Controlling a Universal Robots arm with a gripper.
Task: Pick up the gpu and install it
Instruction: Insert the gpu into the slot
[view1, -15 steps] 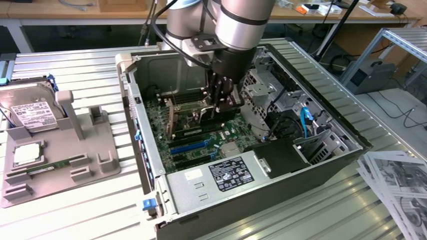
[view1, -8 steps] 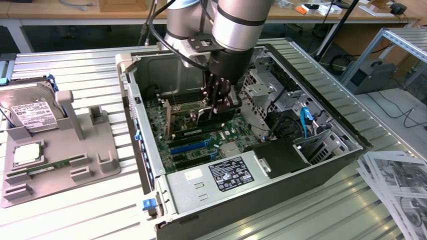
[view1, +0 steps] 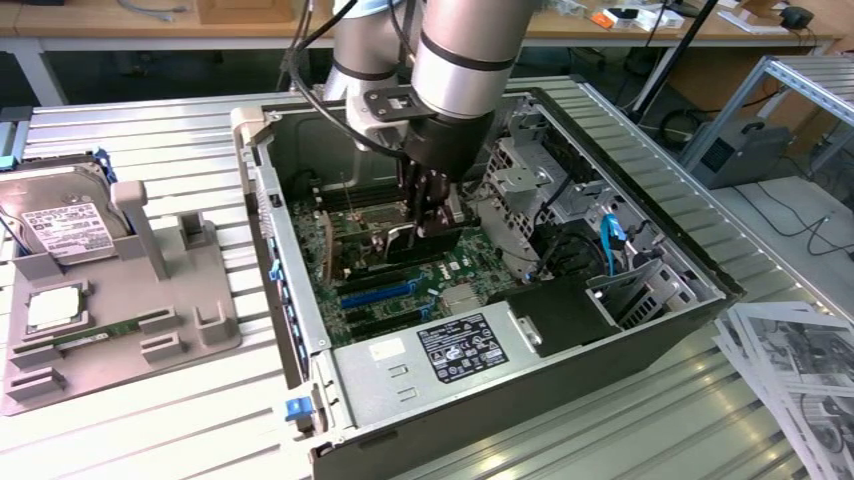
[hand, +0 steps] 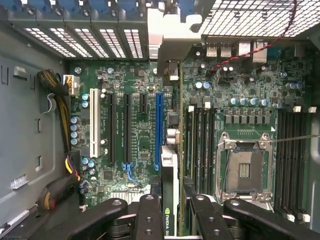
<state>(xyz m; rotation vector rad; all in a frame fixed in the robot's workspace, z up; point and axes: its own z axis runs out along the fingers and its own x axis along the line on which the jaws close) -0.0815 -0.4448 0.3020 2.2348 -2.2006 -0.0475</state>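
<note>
Gripper (hand: 170, 214) clamps gpu (hand: 169, 172) edge-on over mobo (hand: 142, 145), beside blue slot (hand: 158, 130).

Silver-grey tubular arm (view1: 461, 40) ringed with black bands; black cables (view1: 304, 60) run at its nine o'clock; matte black gripper (hand: 172, 205), its fingers (hand: 148, 217) studded with round pivot screws

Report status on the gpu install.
Gripper shut on gpu, inside open case. Held edge-on above motherboard, near blue slot, not seated. Nothing seen blocking slot.

The thin dark graphics card (hand: 169, 210), seemingly pinched by the jaws, ran off the wrist view's edge.
</note>
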